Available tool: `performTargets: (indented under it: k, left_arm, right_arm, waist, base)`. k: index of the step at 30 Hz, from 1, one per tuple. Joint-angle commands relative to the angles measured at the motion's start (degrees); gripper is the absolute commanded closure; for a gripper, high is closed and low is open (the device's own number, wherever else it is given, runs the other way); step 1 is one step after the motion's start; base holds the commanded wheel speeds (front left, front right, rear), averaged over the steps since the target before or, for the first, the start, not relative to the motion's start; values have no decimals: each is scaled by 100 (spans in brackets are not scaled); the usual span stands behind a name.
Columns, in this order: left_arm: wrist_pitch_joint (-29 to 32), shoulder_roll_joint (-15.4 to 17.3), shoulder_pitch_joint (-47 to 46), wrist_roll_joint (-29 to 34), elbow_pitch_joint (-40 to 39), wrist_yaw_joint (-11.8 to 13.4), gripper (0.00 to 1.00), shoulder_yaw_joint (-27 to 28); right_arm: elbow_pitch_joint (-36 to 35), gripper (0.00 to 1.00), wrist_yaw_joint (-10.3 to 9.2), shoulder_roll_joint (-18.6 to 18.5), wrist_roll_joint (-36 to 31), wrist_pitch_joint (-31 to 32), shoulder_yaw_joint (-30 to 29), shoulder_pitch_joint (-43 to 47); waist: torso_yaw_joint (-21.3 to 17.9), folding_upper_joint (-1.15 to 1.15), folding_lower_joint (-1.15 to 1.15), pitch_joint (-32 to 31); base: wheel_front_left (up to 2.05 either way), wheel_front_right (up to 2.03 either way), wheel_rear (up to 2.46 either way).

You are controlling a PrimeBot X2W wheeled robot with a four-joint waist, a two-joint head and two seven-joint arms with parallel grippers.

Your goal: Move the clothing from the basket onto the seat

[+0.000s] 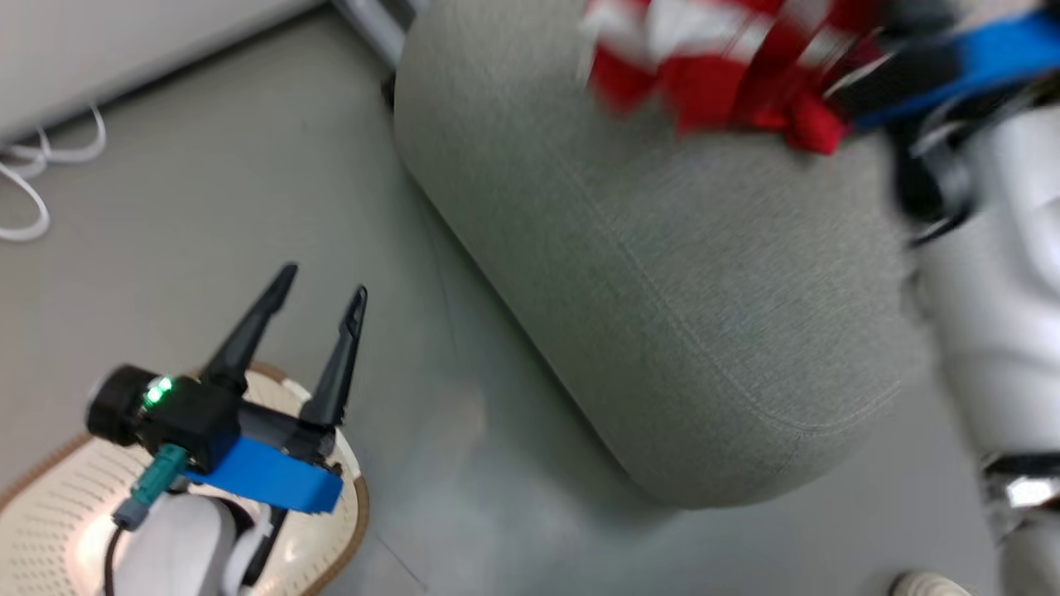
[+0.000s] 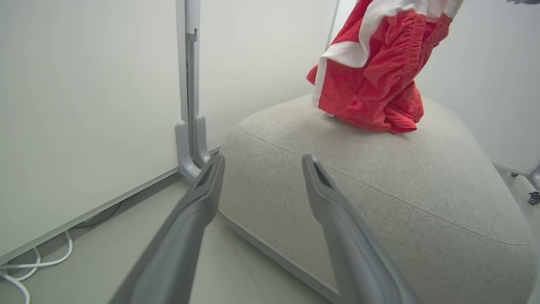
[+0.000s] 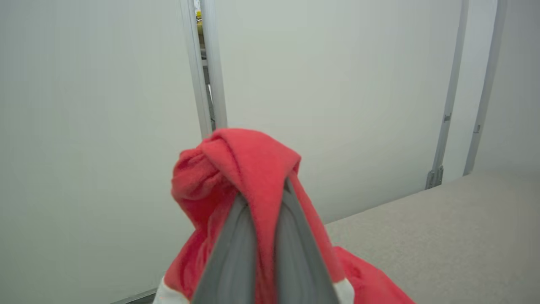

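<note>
Because your right claw [image 3: 265, 192] is clamped shut on the garment [image 1: 712, 83], its folds drape onto the seat [image 1: 662, 290], upper right. Your left claw [image 1: 321, 280], lower left, gapes empty by the basket [image 1: 50, 513], free to reach again.

Grey floor [image 1: 207, 190] meets white wall panels [image 2: 84, 105] joined by grey posts [image 2: 192, 84]; white cables [image 1: 43, 217] lie beside the wall.

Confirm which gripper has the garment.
The right gripper: it is shut on the red-and-white garment over the seat. The left gripper is open and empty, above the basket.
</note>
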Motion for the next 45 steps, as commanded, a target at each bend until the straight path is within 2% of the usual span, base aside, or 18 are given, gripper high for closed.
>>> performTargets:
  k: [1,7,9,15,19,24,25,27,28,29,32,39,45]
  left_arm:
    - [44,117,-162,45,-100,-14,0,0]
    - [305,500,-454,103,-773,24,0,108]
    - [375,587,-518,132,-993,33,0,150]
    - [579,743,-668,195,-1485,86,0,178]
    - [654,793,-711,211,-1640,90,0,174]
    - [597,764,-695,137,-1568,77,0,133]
    - [565,742,-669,115,-1515,78,0,126]
    - [489,676,-620,59,-1404,93,0,115]
    - [440,639,-599,31,-1332,100,0,108]
    - [386,606,-577,10,-1243,100,0,98]
    - [241,474,-514,-77,-956,90,0,36]
    - [-70,-142,-295,-353,-103,54,0,-60]
    - [-99,-733,46,-465,252,30,0,246]
  right_arm:
    - [48,100,1,-182,18,5,-180,-264]
    - [427,100,1,-1070,-543,-96,-1277,-967]
    - [577,100,1,-1215,-705,-151,-1665,-964]
    - [1073,100,1,-1032,-953,-235,-2473,-598]
    - [1280,100,1,-826,-1041,-250,-2681,-481]
    - [1220,100,1,-689,-1268,-252,-2797,-361]
    - [1207,94,1,-695,-1327,-253,-2799,-343]
    - [1159,54,1,-709,-1433,-253,-2788,-283]
    - [1134,16,1,-710,-1483,-253,-2782,-245]
    - [1118,0,1,-691,-1528,-253,-2767,-207]
    - [1149,0,1,-683,-1639,-253,-2650,-93]
    - [989,0,1,-844,-1704,-251,-1977,599]
    - [530,0,1,-948,-1513,-251,-1302,1443]
  waist:
    - [94,0,-1,753]
    - [272,0,-1,1582]
    - [327,0,-1,1805]
    - [431,0,-1,2288]
    - [461,0,-1,2429]
    - [514,0,-1,2354]
    - [537,0,-1,2293]
    - [585,0,-1,2152]
    - [609,0,-1,2070]
    - [629,0,-1,1972]
    - [703,0,-1,1646]
    - [997,0,-1,506]
    - [1282,0,-1,-482]
  base:
    - [0,0,0]
    - [0,0,0]
    - [0,0,0]
    - [0,0,0]
    - [0,0,0]
    - [0,0,0]
    - [0,0,0]
    - [0,0,0]
    - [0,0,0]
    - [0,0,0]
    - [0,0,0]
    - [0,0,0]
    - [0,0,0]
